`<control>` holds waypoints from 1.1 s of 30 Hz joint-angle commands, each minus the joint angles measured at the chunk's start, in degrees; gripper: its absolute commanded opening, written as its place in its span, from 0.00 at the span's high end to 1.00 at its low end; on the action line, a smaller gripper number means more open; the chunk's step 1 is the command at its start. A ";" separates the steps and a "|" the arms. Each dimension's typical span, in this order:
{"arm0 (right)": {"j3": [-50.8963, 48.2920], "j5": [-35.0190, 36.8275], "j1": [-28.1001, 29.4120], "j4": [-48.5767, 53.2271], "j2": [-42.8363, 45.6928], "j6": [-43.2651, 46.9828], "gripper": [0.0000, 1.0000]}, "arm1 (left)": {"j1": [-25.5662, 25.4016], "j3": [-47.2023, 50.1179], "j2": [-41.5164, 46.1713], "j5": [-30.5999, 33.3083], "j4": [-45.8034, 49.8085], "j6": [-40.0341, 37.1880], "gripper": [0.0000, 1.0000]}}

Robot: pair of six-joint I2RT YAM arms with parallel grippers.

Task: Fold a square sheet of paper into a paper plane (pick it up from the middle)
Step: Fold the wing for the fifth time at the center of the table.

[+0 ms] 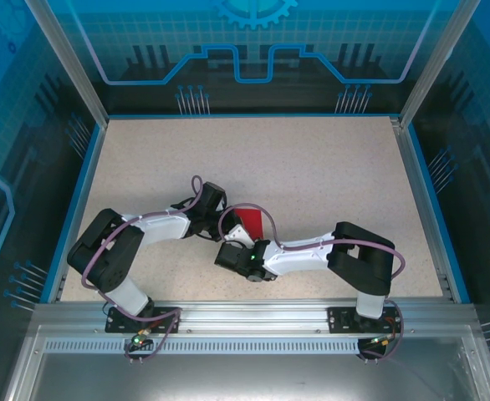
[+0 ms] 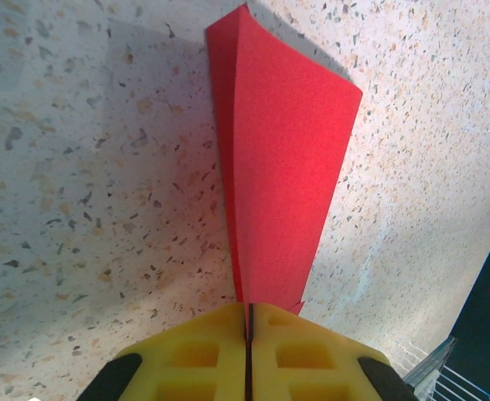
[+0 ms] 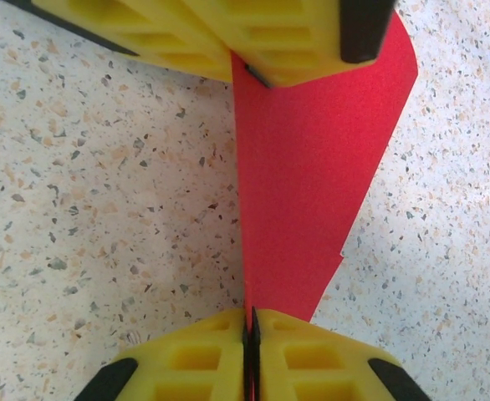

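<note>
Bright red thin paper sheet [image 2: 283,159]: folded double along one long crease and gripped at two places along it by the two hands. Its flat face is turned toward both wrist cameras. Top view: it sits low of centre in frame, between the two wrists, over the speckled beige table [image 1: 329,167].

Left hand [image 2: 249,326]: yellow pads [image 2: 303,355] pressed together at bottom centre of the left wrist view, pinching the crease partway along the sheet. From there the paper widens toward the top of frame, and its two layers part a little at the far tip.

Right hand [image 3: 252,327]: pads pressed together at bottom centre of the right wrist view, with the creased edge of the sheet running into the seam between them. In the same view the left hand clamps the crease partway along at top of frame.

Soft shadow on the table left of the paper. Cannot tell whether any edge touches the table.
</note>
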State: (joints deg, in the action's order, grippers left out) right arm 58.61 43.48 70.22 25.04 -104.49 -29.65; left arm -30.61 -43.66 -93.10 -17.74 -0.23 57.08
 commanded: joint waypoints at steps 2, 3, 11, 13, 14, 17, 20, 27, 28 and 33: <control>0.32 0.64 0.31 0.40 0.23 -1.95 0.95 | -0.41 -1.57 1.68 0.44 2.43 -0.82 0.88; 0.32 0.06 0.08 0.47 0.24 -2.16 0.96 | -0.39 -1.62 1.93 0.72 2.89 -1.02 0.88; -6.58 -10.64 -3.30 -10.74 6.09 -0.67 0.98 | 1.80 -2.15 6.99 3.98 9.08 -3.56 0.54; -9.40 -14.75 -4.89 -14.58 7.91 -0.33 0.98 | 2.54 -2.34 8.68 5.14 10.83 -4.16 0.46; -10.84 -17.40 -5.82 -16.63 8.92 -0.12 0.98 | 2.94 -2.39 9.47 5.81 11.82 -4.38 0.44; -14.66 -25.31 -9.27 -22.44 11.57 -0.32 0.98 | 3.46 -1.81 11.75 7.52 13.08 -4.42 0.43; -18.29 -34.33 -13.26 -28.50 13.21 -1.27 0.98 | 3.45 -1.27 13.01 8.23 13.42 -4.48 0.42; -23.93 -46.07 -19.69 -37.89 14.79 -3.77 0.98 | 3.46 -0.29 12.86 7.03 11.48 -4.33 0.44; -24.55 -47.28 -20.40 -39.04 14.94 -4.24 0.98 | 3.45 -0.15 12.79 6.70 11.01 -4.25 0.45; -27.07 -52.73 -23.44 -44.80 15.10 -6.36 0.98 | 3.48 0.57 11.92 4.51 7.93 -3.93 0.46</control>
State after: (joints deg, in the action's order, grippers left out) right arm 32.95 -3.18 48.18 -13.82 -90.56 -33.91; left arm -27.49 -44.34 -80.95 -11.51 9.85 53.84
